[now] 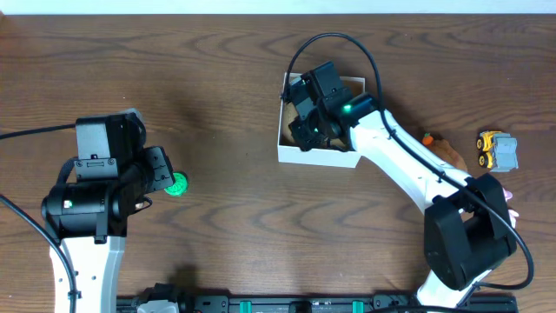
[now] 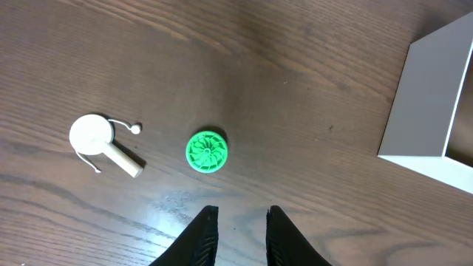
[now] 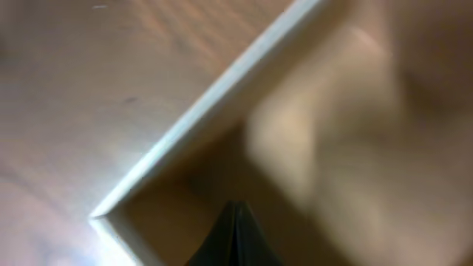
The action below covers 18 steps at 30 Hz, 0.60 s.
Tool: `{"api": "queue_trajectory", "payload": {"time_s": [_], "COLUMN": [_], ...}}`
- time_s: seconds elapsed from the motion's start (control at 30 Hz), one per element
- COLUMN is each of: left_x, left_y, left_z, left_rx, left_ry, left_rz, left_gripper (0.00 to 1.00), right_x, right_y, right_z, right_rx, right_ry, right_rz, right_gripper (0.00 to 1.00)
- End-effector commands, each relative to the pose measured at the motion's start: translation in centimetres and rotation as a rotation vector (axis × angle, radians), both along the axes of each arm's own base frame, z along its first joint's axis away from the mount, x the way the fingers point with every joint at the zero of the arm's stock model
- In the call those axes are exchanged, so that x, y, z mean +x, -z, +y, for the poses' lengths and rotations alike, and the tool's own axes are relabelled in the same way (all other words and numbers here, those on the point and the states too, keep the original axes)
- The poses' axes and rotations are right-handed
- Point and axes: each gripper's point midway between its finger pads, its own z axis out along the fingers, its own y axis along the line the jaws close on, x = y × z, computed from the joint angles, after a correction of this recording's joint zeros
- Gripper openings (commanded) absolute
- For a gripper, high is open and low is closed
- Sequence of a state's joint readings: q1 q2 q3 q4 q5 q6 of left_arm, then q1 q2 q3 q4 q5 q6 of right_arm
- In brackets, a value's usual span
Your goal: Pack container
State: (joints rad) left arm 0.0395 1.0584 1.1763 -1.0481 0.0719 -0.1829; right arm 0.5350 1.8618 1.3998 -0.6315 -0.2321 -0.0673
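Right wrist view: my right gripper (image 3: pixel 236 222) sits clenched inside the container (image 3: pixel 207 111), so I judge my parted left gripper (image 2: pixel 242 214) next takes the green disc (image 2: pixel 206 151) beyond it.

Overhead: bright, even, sharp; a faint soft shadow on the table (image 1: pixel 217 87) at 1 o'clock of the left arm (image 1: pixel 87 209).
Left wrist: crisp; pale glare on the table at 7 o'clock, beside the left claw (image 2: pixel 242 218).
Right wrist: dim, warm, badly blurred; container (image 3: pixel 207 109) rim soft, tan smear at 3 o'clock; right claw (image 3: pixel 236 222) a dark silhouette.
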Motion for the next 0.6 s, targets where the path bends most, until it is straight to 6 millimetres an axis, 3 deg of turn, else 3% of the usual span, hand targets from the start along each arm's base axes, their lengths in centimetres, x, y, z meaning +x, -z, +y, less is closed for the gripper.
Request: {"api": "queue_trajectory", "payload": {"time_s": [0.0, 0.2, 0.57], "left_x": [0.1, 0.1, 0.0], "left_y": [-0.6, -0.6, -0.6], "left_z": [0.2, 0.2, 0.2], "left_rx": [0.007, 0.007, 0.007], "left_ry": [-0.003, -0.003, -0.003], "left_rz": [-0.016, -0.015, -0.013], "left_gripper": [0.24, 0.24, 0.24], "right_x": [-3.0, -5.7, -7.3], "right_y": [-0.5, 0.2, 0.5], "right_z": [3.1, 3.2, 3.8], "right_rx": [0.107, 0.065, 0.046], "right_ry": [-0.182, -0.241, -0.275], "right_rz": [0.064, 0.131, 0.16], "right_gripper": [0.01, 0.01, 0.01]}}
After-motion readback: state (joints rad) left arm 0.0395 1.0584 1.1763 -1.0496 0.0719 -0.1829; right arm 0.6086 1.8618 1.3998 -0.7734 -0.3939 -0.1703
